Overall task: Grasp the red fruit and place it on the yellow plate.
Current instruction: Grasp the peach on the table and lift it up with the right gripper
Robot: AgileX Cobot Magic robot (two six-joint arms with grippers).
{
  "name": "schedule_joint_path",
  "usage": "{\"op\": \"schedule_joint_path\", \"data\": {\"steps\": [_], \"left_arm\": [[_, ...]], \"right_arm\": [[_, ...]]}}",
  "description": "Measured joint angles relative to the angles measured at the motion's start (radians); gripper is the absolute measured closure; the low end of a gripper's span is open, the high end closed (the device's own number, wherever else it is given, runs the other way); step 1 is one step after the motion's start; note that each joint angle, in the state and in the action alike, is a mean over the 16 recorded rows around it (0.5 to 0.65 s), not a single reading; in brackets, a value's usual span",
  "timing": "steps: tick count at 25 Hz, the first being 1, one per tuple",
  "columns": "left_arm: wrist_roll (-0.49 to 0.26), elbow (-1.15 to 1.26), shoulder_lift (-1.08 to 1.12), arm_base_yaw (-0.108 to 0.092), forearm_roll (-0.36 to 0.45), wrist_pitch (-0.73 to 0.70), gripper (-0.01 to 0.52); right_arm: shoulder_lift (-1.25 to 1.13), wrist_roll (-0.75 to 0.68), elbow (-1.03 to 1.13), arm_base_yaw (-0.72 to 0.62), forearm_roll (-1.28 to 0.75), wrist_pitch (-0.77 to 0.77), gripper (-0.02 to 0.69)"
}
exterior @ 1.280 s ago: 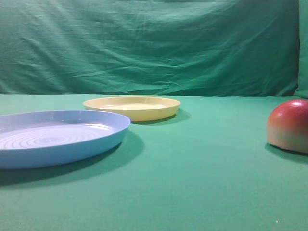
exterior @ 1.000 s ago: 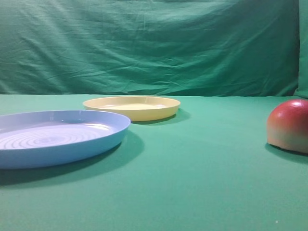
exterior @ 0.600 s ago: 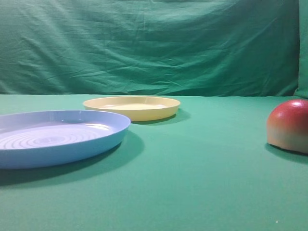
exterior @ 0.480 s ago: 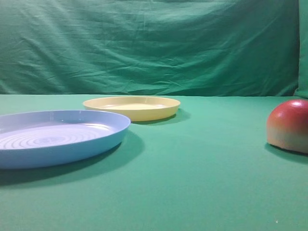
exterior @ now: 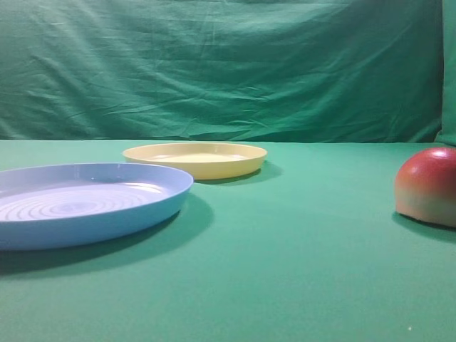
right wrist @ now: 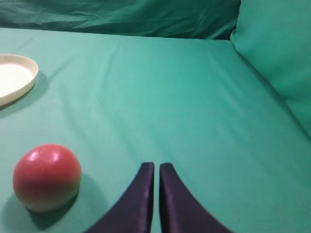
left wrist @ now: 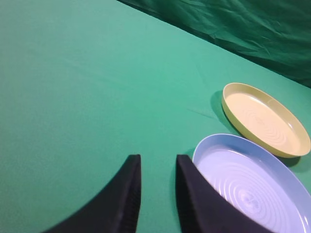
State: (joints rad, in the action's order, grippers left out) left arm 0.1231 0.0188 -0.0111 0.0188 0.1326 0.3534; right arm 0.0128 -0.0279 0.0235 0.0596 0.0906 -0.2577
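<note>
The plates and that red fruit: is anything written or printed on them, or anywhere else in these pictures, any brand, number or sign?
No readable text in any view.
yellow plate: plain, only faint moulded rings.
blue plate: plain, only moulded concentric rings.
red fruit: bare skin, no sticker showing.
green cloth: no marks.
Left tool and right tool: plain dark fingers, unlabelled.

green tablecloth (exterior: pixel 299 271), wrinkled green backdrop (exterior: pixel 228 71)

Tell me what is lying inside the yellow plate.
Nothing: the yellow plate shows only its bare ringed floor in the left wrist view. The red fruit sits apart on the green cloth. What is under the plate is hidden.
</note>
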Motion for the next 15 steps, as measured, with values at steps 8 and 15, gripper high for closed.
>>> {"op": "schedule_joint_path", "data": {"steps": [8,15], "left_arm": [[0.0,0.0,0.0,0.0,0.0,0.0,0.357],[0.0,0.0,0.0,0.0,0.0,0.0,0.357]], "right_arm": [[-0.013,0.026,-0.094,0.0,0.109,-0.01,0.665],[-0.117,0.167,-0.244,0.0,0.173,-0.21,0.665]]}}
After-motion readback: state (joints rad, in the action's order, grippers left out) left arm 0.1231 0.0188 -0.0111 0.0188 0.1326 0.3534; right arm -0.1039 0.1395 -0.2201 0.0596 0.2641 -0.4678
